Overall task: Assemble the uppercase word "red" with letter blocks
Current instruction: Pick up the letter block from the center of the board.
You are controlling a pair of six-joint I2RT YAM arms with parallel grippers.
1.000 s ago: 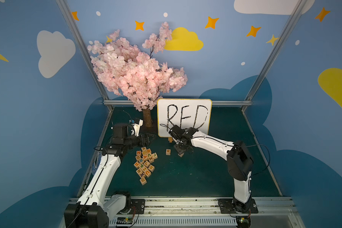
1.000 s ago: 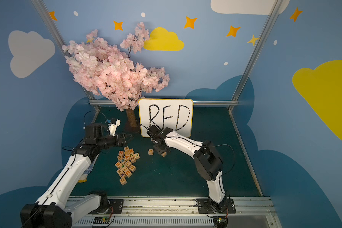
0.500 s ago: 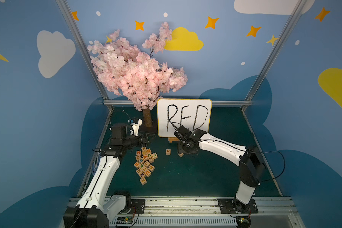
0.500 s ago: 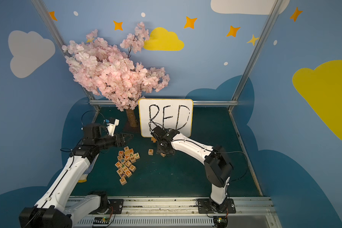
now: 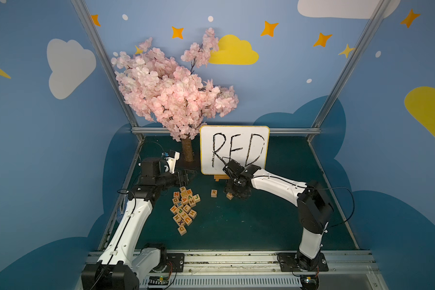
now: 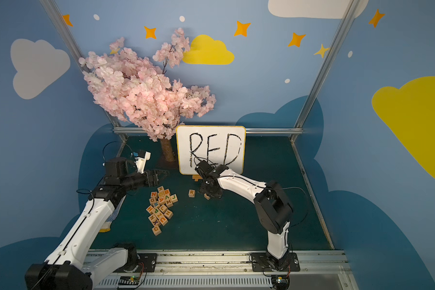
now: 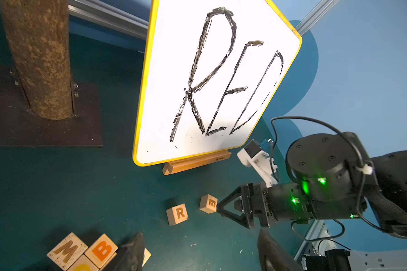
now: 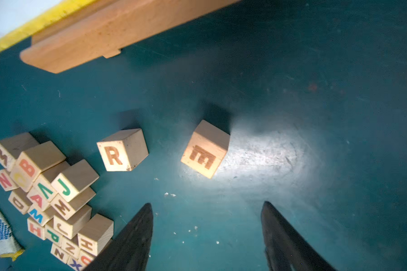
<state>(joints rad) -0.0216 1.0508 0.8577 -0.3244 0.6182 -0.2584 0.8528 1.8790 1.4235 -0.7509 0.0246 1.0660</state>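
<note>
- In both top views, an R block (image 5: 213,193) sits flat on the green surface (image 5: 261,221) before the whiteboard (image 5: 234,150), and its letter reads upright from the front rail. An E block (image 5: 229,196) lies just to its right, not touching it and half hidden under the right end effector (image 5: 235,194). The pair forms a short row along the board's foot. A pile of letter blocks (image 6: 161,208) lies near on the left. Wide bare surface opens to the right and front. The left end effector (image 5: 186,176) hovers behind the pile.
- Left wrist view: the left end effector's jaws are spread with nothing between them. The right end effector's tips sit right beside the E block (image 7: 208,203); I cannot tell if they touch.
- Right wrist view: the jaws are spread wide and empty. The E block (image 8: 205,149) lies free ahead of them, skewed against the R block (image 8: 122,150), with its letter on its side. The board's wooden stand (image 8: 99,35) lies beyond.
</note>
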